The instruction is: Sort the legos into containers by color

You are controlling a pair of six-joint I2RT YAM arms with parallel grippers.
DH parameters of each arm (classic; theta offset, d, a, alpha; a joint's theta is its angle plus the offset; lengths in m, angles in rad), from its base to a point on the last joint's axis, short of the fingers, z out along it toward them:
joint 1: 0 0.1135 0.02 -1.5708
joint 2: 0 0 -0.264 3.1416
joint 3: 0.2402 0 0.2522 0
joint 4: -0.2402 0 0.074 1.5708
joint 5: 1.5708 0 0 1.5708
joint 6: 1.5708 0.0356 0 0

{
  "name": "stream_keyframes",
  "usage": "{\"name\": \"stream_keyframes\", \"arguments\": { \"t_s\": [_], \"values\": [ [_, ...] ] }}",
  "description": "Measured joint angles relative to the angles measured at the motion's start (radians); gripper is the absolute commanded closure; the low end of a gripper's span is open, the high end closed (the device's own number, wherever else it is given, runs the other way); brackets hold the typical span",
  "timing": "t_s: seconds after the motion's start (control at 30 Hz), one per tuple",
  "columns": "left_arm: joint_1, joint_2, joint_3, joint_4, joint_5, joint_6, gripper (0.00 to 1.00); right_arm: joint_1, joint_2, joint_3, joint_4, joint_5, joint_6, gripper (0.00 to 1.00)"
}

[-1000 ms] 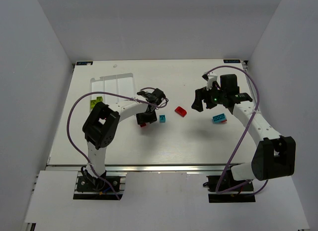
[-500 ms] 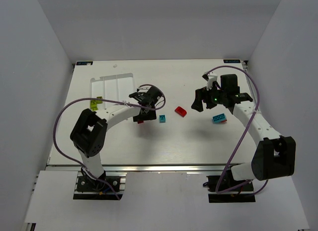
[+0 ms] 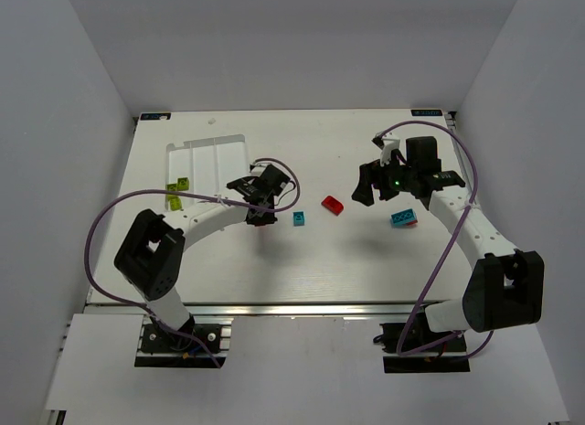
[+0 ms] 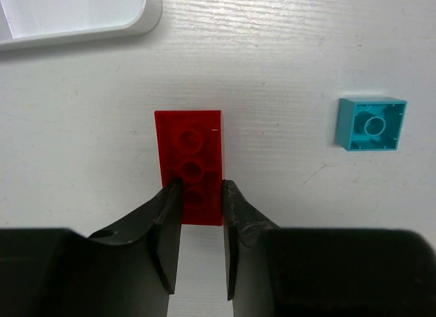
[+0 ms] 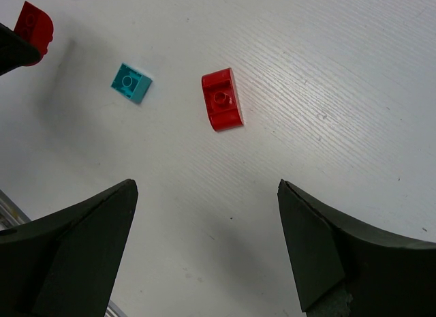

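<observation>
The left gripper (image 4: 201, 187) was clamped on the near end of a red brick (image 4: 189, 143), close to a corner of the white tray (image 4: 146, 17), with a small teal brick (image 4: 371, 123) alongside on the table (image 4: 286, 44). The right gripper (image 5: 206, 194) hung with its jaws wide apart above a curved red brick (image 5: 221, 99). Three yellow-green bricks (image 3: 176, 185) lay at the tray's left side (the table's corner stickers (image 3: 155, 116) were too small to read). A larger cyan brick (image 3: 402, 217) sat near the right gripper.

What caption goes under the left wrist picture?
Left gripper pinches a red brick; a teal brick lies beside, white tray corner above.
</observation>
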Motion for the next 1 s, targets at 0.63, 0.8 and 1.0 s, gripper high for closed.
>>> {"name": "stream_keyframes", "arguments": {
  "t_s": [0.63, 0.8, 1.0],
  "values": [
    [0.19, -0.063, 0.037, 0.02, -0.121, 0.134, 0.67, -0.01, 0.0, 0.0, 0.0, -0.019, 0.0, 0.11],
    [0.31, -0.034, 0.095, 0.024, -0.128, 0.166, 0.53, -0.011, 0.0, 0.0, 0.0, -0.027, 0.0, 0.12],
    [0.396, 0.05, 0.187, 0.032, -0.109, 0.183, 0.25, -0.01, 0.0, 0.0, -0.001, -0.057, -0.003, 0.12]
  ]
}}
